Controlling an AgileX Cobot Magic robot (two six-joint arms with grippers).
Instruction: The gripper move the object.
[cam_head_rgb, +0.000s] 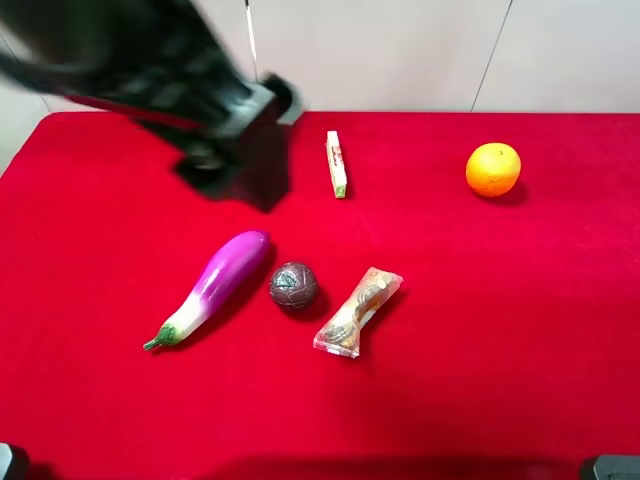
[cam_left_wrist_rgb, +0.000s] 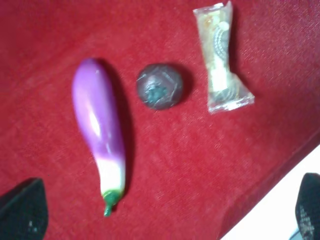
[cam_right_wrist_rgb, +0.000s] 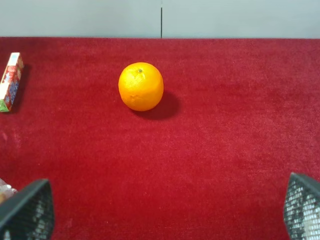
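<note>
Flanking the object (cam_head_rgb: 357, 311): dark ball (cam_head_rgb: 293, 285), eggplant (cam_head_rgb: 212, 285) (arm seemingly blurred).

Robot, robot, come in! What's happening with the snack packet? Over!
Left tool open, above the cloth. Packet lying untouched. Ball close beside it.

Red cloth tabletop (cam_head_rgb: 500, 350). Purple eggplant (cam_head_rgb: 215, 283) fading to white, green stem. Dark brown ball (cam_head_rgb: 293, 285). Clear packet (cam_head_rgb: 358, 311) with tan-brown contents. Orange fruit (cam_head_rgb: 493, 169). White, green and red box (cam_head_rgb: 337, 164).

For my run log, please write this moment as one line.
left gripper: open, above cloth, empty | snack packet: untouched, lying right of dark ball | right gripper: open, empty
</note>
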